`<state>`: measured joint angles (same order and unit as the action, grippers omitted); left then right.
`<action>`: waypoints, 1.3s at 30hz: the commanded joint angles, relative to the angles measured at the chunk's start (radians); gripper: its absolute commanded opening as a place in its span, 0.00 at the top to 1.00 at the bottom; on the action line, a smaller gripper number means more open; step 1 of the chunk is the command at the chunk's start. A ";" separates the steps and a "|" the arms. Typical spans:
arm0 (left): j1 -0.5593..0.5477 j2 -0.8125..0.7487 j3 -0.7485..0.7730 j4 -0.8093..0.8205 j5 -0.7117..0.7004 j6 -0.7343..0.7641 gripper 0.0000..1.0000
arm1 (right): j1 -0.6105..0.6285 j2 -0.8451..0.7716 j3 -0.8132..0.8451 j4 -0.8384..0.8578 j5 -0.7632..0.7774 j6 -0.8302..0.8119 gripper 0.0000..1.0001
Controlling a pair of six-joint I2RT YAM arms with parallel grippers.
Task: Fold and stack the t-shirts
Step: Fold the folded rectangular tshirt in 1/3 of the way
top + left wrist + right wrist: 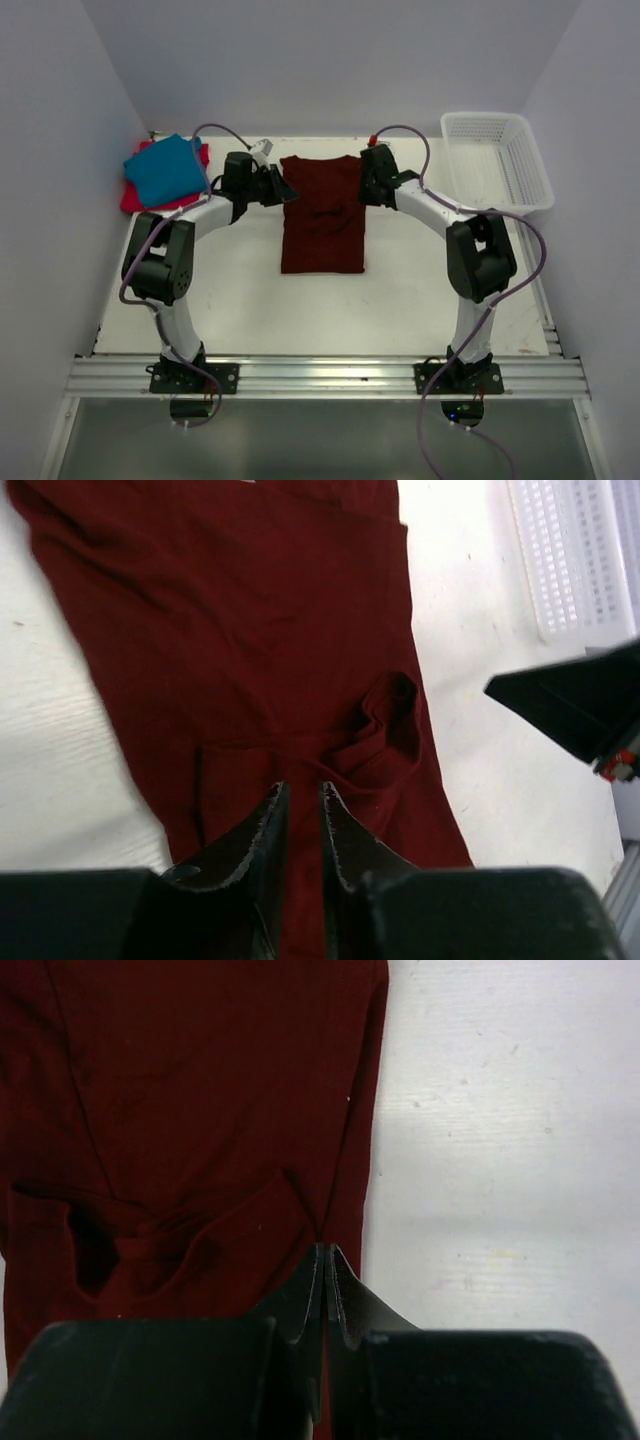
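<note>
"From above, where's the maroon shirt (322,215)?"
"Flat at mid-table, between the left gripper (283,188) and the right gripper (367,192). The teal shirt (163,168) lies on the red-pink shirt (132,200), far left."
"And the left wrist view?"
"Jaws narrow, with maroon cloth showing in the slit. Gripped or not, I can't tell."
"Right wrist?"
"Jaws pressed together at the shirt's edge, beside bare table (500,1160)."

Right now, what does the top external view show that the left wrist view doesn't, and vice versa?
Only top external: the folded teal blue cloth shirt lying on the bright red-pink cloth shirt, far left corner. Only left wrist: the left claw close up, tips narrowly apart, near a bunched crease. Both: the dark maroon cloth t-shirt and white plastic mesh basket.
</note>
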<state>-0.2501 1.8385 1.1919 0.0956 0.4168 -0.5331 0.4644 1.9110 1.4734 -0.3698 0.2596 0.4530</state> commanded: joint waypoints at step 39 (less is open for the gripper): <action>0.005 0.380 -0.006 0.431 0.406 -0.216 0.97 | -0.121 0.126 -0.096 0.289 -0.619 0.088 1.00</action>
<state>-0.2493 2.2410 1.1442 0.6449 0.9009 -0.8410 0.3447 2.0285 1.3186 -0.0193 -0.4263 0.5686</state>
